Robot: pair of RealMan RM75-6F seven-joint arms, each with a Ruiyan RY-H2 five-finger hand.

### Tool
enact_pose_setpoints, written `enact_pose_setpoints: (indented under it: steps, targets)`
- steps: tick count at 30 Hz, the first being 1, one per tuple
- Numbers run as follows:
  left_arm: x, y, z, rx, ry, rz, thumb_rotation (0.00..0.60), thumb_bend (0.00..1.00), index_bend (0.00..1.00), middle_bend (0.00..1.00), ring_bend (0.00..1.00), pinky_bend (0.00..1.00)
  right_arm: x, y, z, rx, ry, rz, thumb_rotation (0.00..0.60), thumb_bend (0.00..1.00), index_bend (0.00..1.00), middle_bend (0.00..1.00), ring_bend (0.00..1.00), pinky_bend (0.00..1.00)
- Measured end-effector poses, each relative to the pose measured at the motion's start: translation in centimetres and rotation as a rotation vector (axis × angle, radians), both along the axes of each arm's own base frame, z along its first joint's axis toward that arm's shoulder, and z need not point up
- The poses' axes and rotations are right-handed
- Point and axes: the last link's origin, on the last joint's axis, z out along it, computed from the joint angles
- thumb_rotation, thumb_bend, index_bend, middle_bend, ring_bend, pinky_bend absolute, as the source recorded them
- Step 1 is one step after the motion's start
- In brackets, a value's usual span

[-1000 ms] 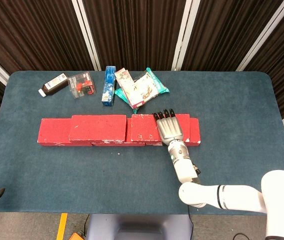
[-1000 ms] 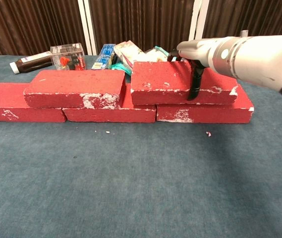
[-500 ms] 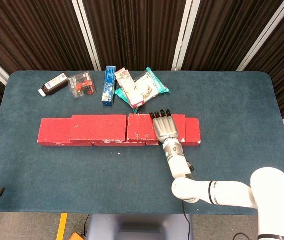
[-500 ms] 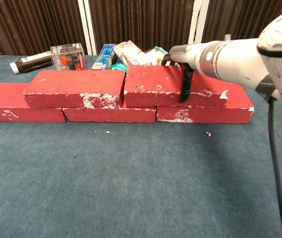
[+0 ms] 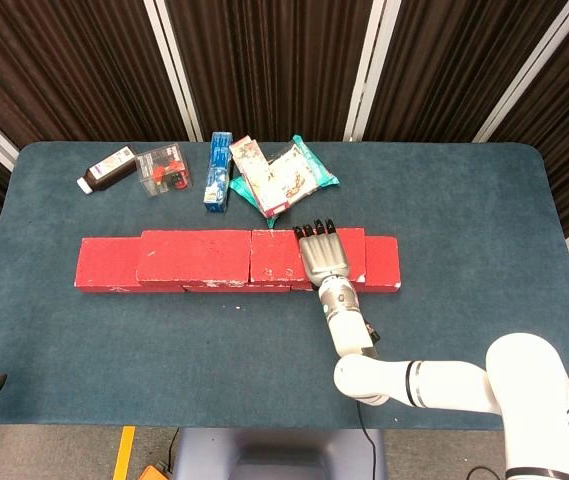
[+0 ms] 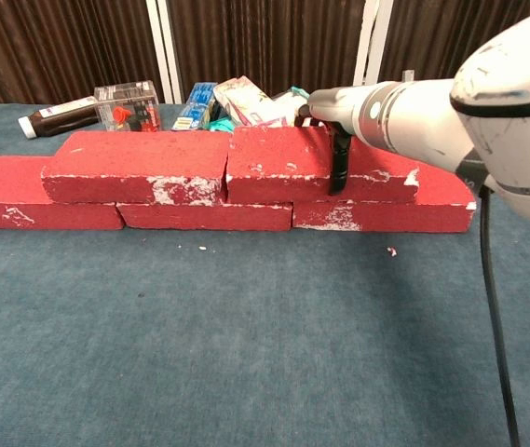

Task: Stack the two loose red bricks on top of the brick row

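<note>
Nearest me: bare blue table, a couple of red crumbs on it just in front of the wall.

Next back, the brick row — bottom course runs left to right, three bricks showing from the chest cam. On top, left upper brick sits settled over the joints.

Right upper brick — that's the one I'm on. My right hand lies flat over its top, fingertips hooked over the far edge, thumb down the near face. So: closed on the brick, gripping it front to back.

What's changed: a sec ago there was a clear gap btwn the two upper bricks. I've slid this one leftwards and now its left end is touching, or all but touching, the left upper brick. Both loose bricks are up on the row and butted together, so I reckon the job's basically done. What's left is letting go w/o dragging the brick back right.

Left hand: just the fingertips showing, at the left edge of the head view.

Far side, past the wall: dark bottle, clear box, blue carton, snack packets. None in play.
</note>
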Motion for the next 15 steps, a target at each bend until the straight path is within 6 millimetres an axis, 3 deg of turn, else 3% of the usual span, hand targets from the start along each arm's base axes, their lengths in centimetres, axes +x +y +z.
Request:
enact_pose_setpoints:
  steps: [15]
  targets:
    - [0.1, -0.02, -0.09, -0.002, 0.003, 0.001, 0.6, 0.2, 0.0, 0.0, 0.0, 0.0, 0.25, 0.01, 0.03, -0.003, -0.014, 0.002, 0.6, 0.39, 0.32, 0.26, 0.14, 0.0]
